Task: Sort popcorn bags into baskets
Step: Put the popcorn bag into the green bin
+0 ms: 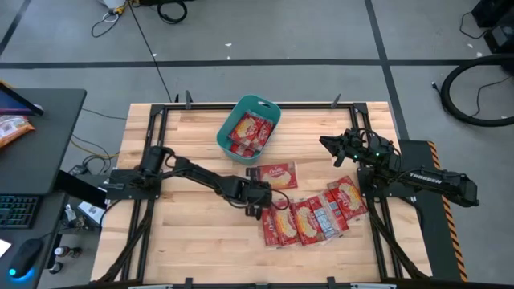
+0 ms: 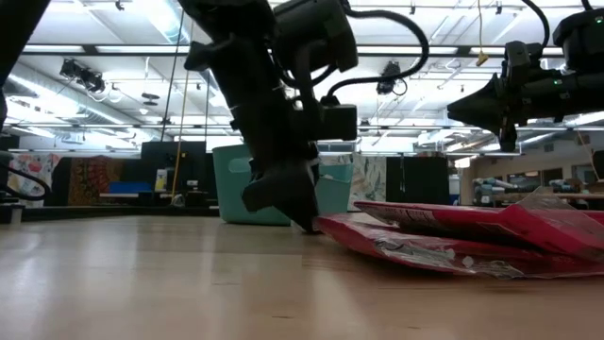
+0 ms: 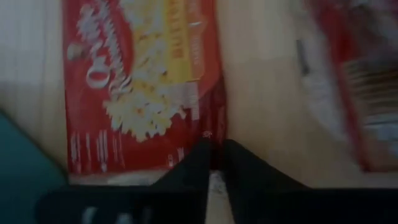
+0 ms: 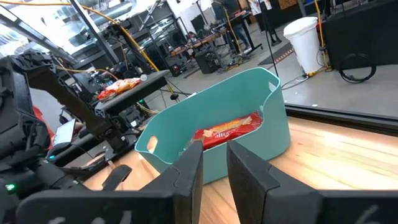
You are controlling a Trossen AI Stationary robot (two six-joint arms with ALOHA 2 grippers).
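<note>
A teal basket (image 1: 259,101) (image 2: 231,184) (image 4: 249,134) stands at the table's far middle with red popcorn bags (image 1: 250,130) (image 4: 227,129) lying inside. One red-and-cream popcorn bag (image 1: 277,175) (image 3: 143,81) lies flat on the table just near of the basket. Several more bags (image 1: 313,215) (image 2: 453,236) lie overlapped in a row toward the near right. My left gripper (image 1: 259,193) (image 2: 300,219) (image 3: 215,155) is down at the single bag's left end, shut on it. My right gripper (image 1: 328,143) (image 2: 458,109) (image 4: 214,165) hovers part open, raised right of the basket and pointing at it. My left gripper pinches the single popcorn bag at its left short edge, close to the near corner (image 3: 214,140), between the two fingers. The fingers (image 2: 283,194) slant down from the table's left, tips at the tabletop. The bag lies flat on the table.
An orange snack bag (image 1: 12,128) (image 4: 121,87) and a keyboard sit on the dark desk left of the table. Black frame rails run along the table's edges. Bare wood shows on the table's left and near left.
</note>
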